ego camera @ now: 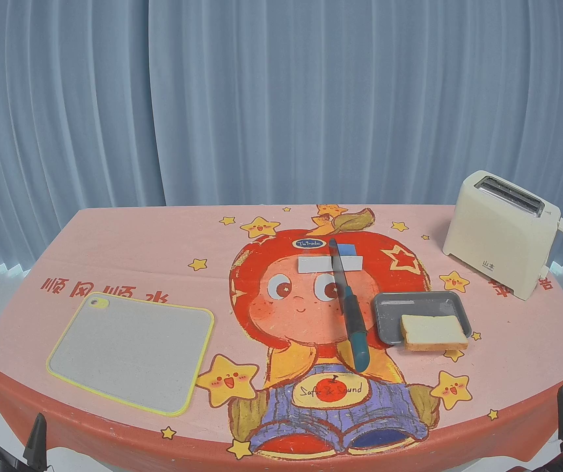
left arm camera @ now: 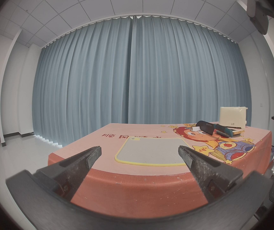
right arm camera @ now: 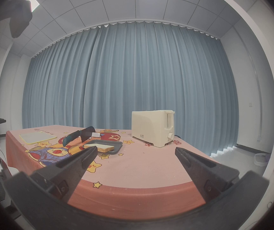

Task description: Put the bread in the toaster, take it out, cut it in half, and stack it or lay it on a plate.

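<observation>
A slice of bread (ego camera: pixel 433 332) lies on a small grey tray (ego camera: pixel 419 306) at the table's right. The cream toaster (ego camera: pixel 503 232) stands at the far right with its slots upward. A knife (ego camera: pixel 350 309) with a teal handle rests on a white holder (ego camera: pixel 330 263) in the middle. A grey cutting board (ego camera: pixel 132 351) with a yellow rim lies at the left. My left gripper (left arm camera: pixel 140 155) hangs open off the table's near left corner. My right gripper (right arm camera: pixel 136 157) is open off the near right corner, with the bread (right arm camera: pixel 99 147) and toaster (right arm camera: pixel 153 127) ahead of it.
A pink printed cloth (ego camera: pixel 163 244) covers the table, which has a curved front edge. Blue curtains hang behind it. The far left of the table is bare cloth.
</observation>
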Controlling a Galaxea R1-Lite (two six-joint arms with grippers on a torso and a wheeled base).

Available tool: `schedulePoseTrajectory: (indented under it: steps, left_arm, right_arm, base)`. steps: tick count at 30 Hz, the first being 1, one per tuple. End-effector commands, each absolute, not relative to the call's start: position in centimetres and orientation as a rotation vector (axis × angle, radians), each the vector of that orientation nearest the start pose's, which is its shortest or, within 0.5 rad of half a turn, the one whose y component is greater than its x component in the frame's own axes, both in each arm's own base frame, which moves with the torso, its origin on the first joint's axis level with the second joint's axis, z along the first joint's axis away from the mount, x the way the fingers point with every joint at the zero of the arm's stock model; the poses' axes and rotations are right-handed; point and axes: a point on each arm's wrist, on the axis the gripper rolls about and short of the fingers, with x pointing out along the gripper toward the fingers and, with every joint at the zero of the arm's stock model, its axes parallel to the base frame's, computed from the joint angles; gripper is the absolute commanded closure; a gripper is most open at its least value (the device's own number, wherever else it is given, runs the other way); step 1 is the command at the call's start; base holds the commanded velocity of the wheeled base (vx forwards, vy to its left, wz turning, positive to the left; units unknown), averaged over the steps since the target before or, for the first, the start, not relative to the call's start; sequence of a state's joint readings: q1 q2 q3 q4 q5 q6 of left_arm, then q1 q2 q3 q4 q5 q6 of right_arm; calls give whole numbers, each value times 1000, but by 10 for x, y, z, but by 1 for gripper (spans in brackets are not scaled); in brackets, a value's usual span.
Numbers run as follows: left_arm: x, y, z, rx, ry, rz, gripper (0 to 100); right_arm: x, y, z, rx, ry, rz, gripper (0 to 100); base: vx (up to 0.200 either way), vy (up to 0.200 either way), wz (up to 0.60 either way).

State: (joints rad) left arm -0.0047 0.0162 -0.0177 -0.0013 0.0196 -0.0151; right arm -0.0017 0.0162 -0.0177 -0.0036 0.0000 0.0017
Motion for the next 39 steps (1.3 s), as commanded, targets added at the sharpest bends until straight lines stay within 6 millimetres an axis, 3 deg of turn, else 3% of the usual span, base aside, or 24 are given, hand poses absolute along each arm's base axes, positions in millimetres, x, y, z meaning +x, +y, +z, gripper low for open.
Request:
schedulePoseTrajectory:
  steps: [1, 20, 27, 39]
  left_arm:
    - [-22, 1, 76, -15, 9, 15, 0]
    - [-22, 1, 76, -15, 9, 15, 0]
    - [-22, 1, 76, -15, 9, 15, 0]
    - [-22, 1, 76, -15, 9, 15, 0]
  right_arm:
    - [-23, 0, 76, 2, -5, -2, 0]
    - [-24, 0, 88, -15, -111, 22, 0]
    - [-30, 0, 105, -12, -172, 27, 0]
    - [-25, 1, 105, 22, -123, 84, 0]
  base:
    - [0, 0, 0]
    - [0, 0, 0]
    - [0, 0, 0]
    - [0, 0, 0]
